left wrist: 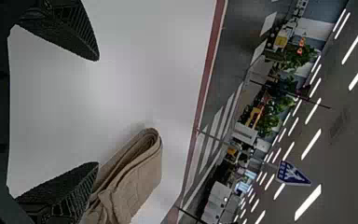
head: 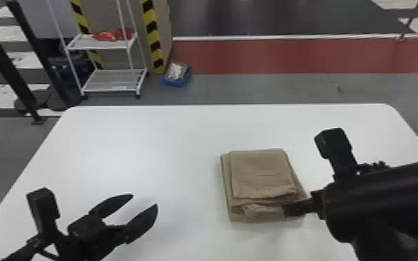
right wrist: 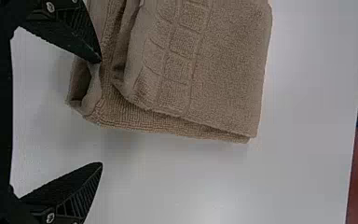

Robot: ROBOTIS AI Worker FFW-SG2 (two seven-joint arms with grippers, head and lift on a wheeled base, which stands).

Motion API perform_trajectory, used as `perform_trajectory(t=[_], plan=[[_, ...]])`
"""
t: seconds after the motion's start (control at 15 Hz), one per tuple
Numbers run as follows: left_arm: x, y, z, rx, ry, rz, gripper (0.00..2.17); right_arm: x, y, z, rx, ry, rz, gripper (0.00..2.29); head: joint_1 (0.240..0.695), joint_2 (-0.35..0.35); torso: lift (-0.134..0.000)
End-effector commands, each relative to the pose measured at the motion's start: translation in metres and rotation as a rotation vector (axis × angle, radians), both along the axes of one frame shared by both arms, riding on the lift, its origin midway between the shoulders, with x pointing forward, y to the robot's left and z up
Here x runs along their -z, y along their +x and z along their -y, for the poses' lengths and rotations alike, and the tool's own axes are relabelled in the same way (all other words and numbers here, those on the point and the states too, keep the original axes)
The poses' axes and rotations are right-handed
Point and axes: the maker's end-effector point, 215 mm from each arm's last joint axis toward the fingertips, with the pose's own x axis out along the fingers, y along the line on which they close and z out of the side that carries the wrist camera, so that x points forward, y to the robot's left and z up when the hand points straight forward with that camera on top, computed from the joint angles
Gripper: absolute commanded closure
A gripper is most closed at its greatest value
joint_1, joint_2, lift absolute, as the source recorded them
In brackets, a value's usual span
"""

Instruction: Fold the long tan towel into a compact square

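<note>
"How are the arms set?"

"The left arm (head: 21,251) comes in at the bottom left of the head view. Its left gripper (head: 144,201) is over the near left part of the table (head: 142,149), fingers (head: 144,218) spread, tips pointing forward and toward the robot's right. It's well apart from the towel (head: 262,173)."

"And the right arm (head: 385,204)?"

"In from the right edge, lying nearly level across the view. The right gripper (head: 297,209) points to the robot's left, at the towel's near right corner."

"Open or closed?"

"Open. The right wrist view has a wide gap between its fingers (right wrist: 74,191), with one tip right by a loose, gaping fold at the towel's edge."

"Touching it?"

"Can't tell; that finger overlaps the cloth in the view, and contact is hard to judge."

"Where's the towel, then?"

"On the right half of the table, folded into a thick, squarish pad. The top panel is smaller than the layers under it, and the near edge is rumpled."

"What's hidden?"

"In the head view, the right gripper covers the near right corner, and its two fingers can't be told apart. Both wrist views cut off part of the towel; in the left one, a finger also covers some of it."
</note>
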Motion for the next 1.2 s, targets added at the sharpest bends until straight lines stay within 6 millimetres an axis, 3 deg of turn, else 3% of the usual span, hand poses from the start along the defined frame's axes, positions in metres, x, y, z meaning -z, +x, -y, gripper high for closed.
perform_trajectory(t=[0.0,0.07,0.2,0.33,0.47,0.53,0.67,0.73,1.0,1.13], plan=[[-0.003,0.0,0.0,-0.002,0.001,0.006,0.08,-0.057,0.014,-0.003,0.006,0.072,0.135,0.09,0.695,0.068,-0.124],[-0.006,0.0,0.0,-0.002,0.002,0.01,0.08,-0.091,0.019,-0.004,0.003,0.094,0.218,0.09,0.695,0.068,-0.124],[-0.011,0.001,0.0,0.0,0.005,0.02,0.08,-0.128,0.013,0.001,0.025,0.133,0.317,0.09,0.695,0.073,-0.124],[-0.011,0.003,0.0,-0.007,0.0,0.023,0.08,-0.1,-0.017,0.01,0.043,0.16,0.312,0.09,0.695,0.066,-0.124],[-0.016,0.007,-0.003,-0.025,0.017,0.073,0.08,-0.104,-0.004,0.021,-0.025,0.05,0.562,0.09,0.695,0.05,-0.124],[-0.022,0.011,-0.006,-0.044,0.038,0.124,0.08,-0.102,-0.004,0.021,-0.027,0.078,0.619,0.09,0.695,0.029,-0.124],[-0.059,0.016,-0.01,-0.122,0.126,0.343,0.06,-0.11,-0.005,0.017,-0.05,0.115,0.764,0.09,0.695,0.04,-0.124],[-0.07,0.015,-0.014,-0.146,0.156,0.417,0.06,-0.128,-0.005,0.016,-0.066,0.085,0.879,0.09,0.695,0.051,-0.124],[-0.061,0.006,-0.029,-0.201,0.233,0.462,0.06,-0.14,-0.035,0.007,-0.096,0.066,1.051,0.09,0.695,0.07,-0.124],[-0.064,0.0,-0.041,-0.231,0.282,0.489,0.06,-0.126,-0.041,0.01,-0.081,0.066,1.045,0.09,0.695,0.097,-0.124]])
